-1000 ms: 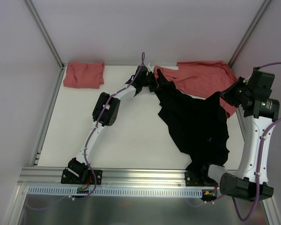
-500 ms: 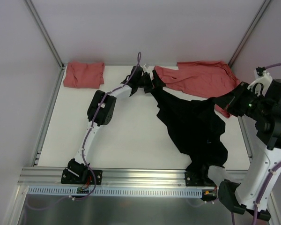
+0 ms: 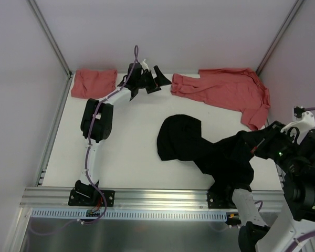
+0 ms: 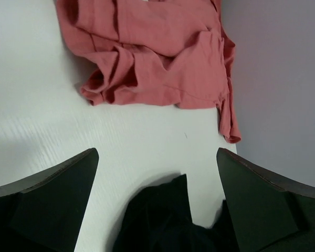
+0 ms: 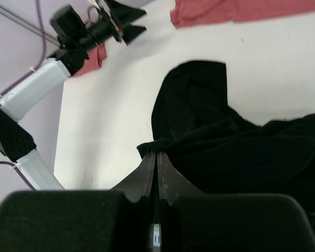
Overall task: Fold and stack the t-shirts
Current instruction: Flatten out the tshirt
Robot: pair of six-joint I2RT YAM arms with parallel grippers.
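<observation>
The black t-shirt lies crumpled at the middle right of the table, and one edge is lifted toward the near right. My right gripper is shut on that edge. The right wrist view shows the fingertips pinched together on a fold of the black cloth. My left gripper is open and empty near the back edge. In its wrist view the jaws stand wide apart above the bare table, with the black t-shirt below them. A salmon-red t-shirt lies spread at the back right and also shows in the left wrist view.
A folded salmon-red t-shirt lies in the back left corner. Metal frame posts and walls close in the table. An aluminium rail runs along the near edge between the arm bases.
My left gripper has risen away from the black t-shirt and swung left along the back edge. My right gripper has pulled the shirt toward the near right, and it has slumped into a heap.
</observation>
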